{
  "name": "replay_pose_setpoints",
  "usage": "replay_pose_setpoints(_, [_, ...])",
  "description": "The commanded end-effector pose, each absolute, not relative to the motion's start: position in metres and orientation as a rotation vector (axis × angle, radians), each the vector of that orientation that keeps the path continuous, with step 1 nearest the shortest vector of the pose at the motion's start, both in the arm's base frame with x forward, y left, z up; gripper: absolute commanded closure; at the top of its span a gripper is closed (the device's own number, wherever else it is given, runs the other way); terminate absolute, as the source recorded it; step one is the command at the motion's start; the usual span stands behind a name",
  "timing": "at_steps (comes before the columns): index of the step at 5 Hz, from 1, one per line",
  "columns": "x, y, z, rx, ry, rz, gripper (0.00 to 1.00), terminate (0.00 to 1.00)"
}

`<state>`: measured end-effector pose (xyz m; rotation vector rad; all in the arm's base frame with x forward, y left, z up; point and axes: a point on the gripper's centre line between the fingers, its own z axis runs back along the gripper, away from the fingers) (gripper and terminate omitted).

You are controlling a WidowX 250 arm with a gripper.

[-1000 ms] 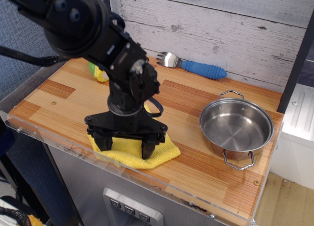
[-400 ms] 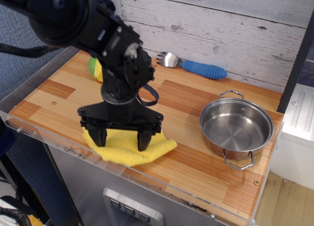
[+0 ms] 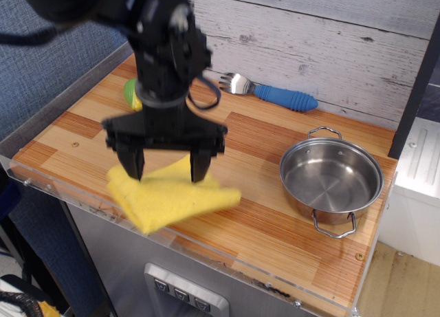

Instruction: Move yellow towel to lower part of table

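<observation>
One gripper (image 3: 166, 167), its fingers spread, still has the yellow towel (image 3: 168, 199) clinging to its fingertips, partly lifted off the table at lower left of the frame, so the move appears not quite complete.

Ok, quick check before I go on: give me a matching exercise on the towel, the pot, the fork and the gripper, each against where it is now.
Things:
1. yellow towel
2. steel pot
3. blue-handled fork
4. gripper

Places or states:
a. lying at the back, along the plank wall
b. open, fingers spread with the cloth still clinging to them
c. near the front rim, left of centre
d. standing empty on the right side of the table

Pairs: 1-c, 2-d, 3-a, 4-b
</observation>
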<state>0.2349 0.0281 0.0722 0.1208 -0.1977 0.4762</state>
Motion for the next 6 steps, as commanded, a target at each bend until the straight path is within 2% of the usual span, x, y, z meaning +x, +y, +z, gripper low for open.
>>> replay_pose_setpoints(1, [0.243,0.024,0.129,0.103,-0.302,0.505,0.0,0.0])
replay_pose_setpoints(3, [0.233,0.025,0.162,0.084,-0.339,0.571,0.0,0.0])
replay_pose_setpoints(6, [0.233,0.025,0.162,0.084,-0.339,0.571,0.0,0.0])
